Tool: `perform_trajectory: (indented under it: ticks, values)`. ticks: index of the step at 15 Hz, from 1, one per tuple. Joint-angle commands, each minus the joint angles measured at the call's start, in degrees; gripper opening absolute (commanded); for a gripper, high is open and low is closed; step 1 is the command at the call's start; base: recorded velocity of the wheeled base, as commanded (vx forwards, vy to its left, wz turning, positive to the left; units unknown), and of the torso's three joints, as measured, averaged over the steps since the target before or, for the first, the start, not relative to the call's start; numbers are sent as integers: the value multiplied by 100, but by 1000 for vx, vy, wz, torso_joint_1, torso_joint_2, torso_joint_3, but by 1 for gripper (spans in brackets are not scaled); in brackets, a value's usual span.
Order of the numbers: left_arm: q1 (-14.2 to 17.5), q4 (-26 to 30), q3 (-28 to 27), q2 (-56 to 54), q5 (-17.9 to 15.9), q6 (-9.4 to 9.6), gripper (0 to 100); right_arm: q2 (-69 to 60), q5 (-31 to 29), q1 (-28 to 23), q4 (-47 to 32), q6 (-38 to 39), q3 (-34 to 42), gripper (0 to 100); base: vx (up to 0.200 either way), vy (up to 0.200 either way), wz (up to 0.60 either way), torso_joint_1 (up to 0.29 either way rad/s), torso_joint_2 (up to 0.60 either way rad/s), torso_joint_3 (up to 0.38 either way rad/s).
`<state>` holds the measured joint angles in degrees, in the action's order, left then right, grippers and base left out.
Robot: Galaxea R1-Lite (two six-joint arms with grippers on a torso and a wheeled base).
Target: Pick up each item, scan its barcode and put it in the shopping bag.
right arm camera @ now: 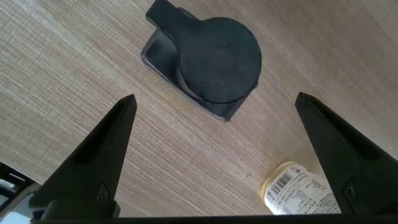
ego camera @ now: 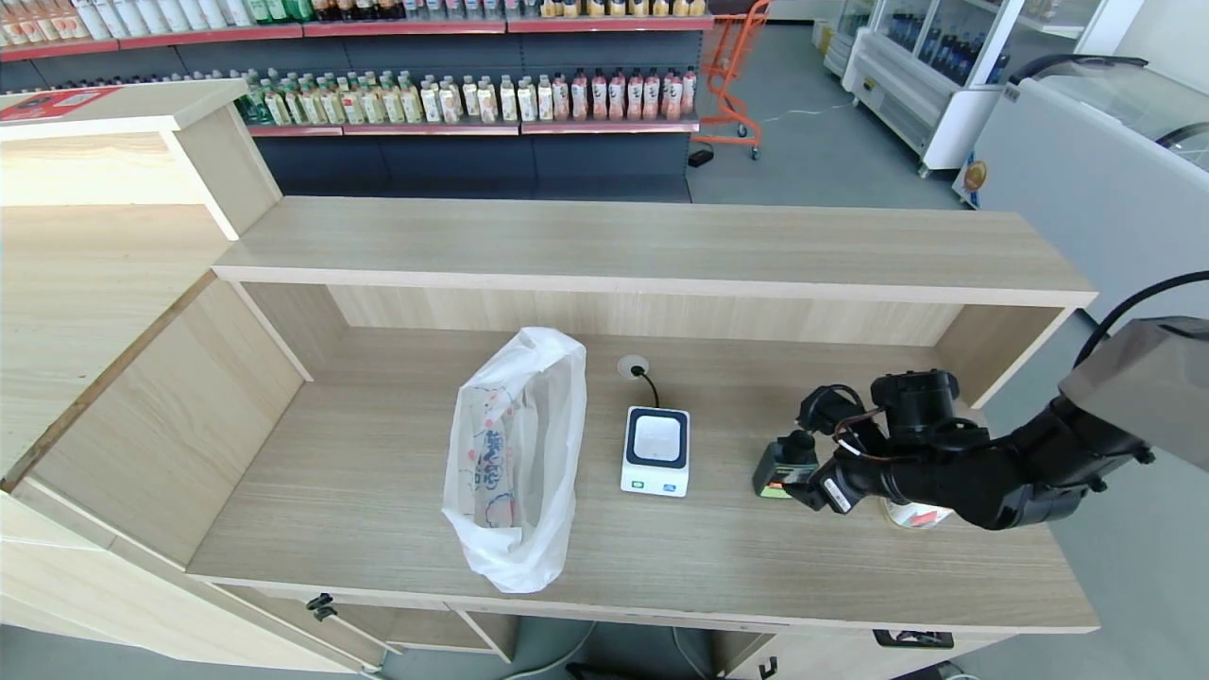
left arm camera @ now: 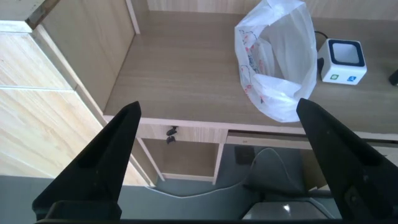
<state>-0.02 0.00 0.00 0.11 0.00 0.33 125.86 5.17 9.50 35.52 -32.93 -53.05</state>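
A white plastic shopping bag (ego camera: pixel 515 463) stands open at the middle of the counter, with a printed packet inside it. To its right sits the white barcode scanner (ego camera: pixel 655 450). A dark container with a black round lid (right arm camera: pixel 214 59) and a green label (ego camera: pixel 778 469) stands right of the scanner. My right gripper (ego camera: pixel 805 480) hangs open just above it, its fingers (right arm camera: pixel 106 162) wide apart and holding nothing. A small white bottle with a barcode (right arm camera: pixel 292 186) lies beside the container, partly under the right arm (ego camera: pixel 914 516). My left gripper (left arm camera: pixel 217 107) is open and empty, out past the counter's front edge.
The counter (ego camera: pixel 378 529) has a raised back ledge (ego camera: pixel 661 241) and side walls. The scanner's cable (ego camera: pixel 648 385) runs to a hole in the counter behind it. Bag (left arm camera: pixel 277 56) and scanner (left arm camera: pixel 344 60) lie well ahead of the left gripper. Store shelves of bottles stand behind.
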Motion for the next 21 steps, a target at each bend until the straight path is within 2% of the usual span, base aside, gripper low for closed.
perform_trajectory:
  ticks: [1, 8, 9, 15, 16, 18, 21]
  values:
    - [2, 0, 0, -2, 0, 2, 100, 405, 2, 96, 7, -3, -205, 100, 0, 0, 0, 0, 0, 0]
    - [2, 0, 0, -2, 0, 2, 100, 844, -16, 395, -2, 6, -909, 100, 0, 0, 0, 0, 0, 0]
    - [2, 0, 0, -2, 0, 2, 100, 870, -16, 395, -2, 6, -926, 0, 0, 0, 0, 0, 0, 0]
    - [2, 0, 0, -2, 0, 2, 100, 1037, -25, 483, 605, 234, -715, 0, 0, 0, 0, 0, 0, 0]
    - [2, 0, 0, -2, 0, 2, 100, 800, -25, 580, 719, 682, -698, 0, 0, 0, 0, 0, 0, 0]
    - [2, 0, 0, -2, 0, 2, 100, -167, -33, 615, 719, 1183, -328, 0, 0, 0, 0, 0, 0, 0]
    - [2, 0, 0, -2, 0, 2, 100, -2645, -25, 360, 702, 1069, 1271, 0, 0, 0, 0, 0, 0, 0]
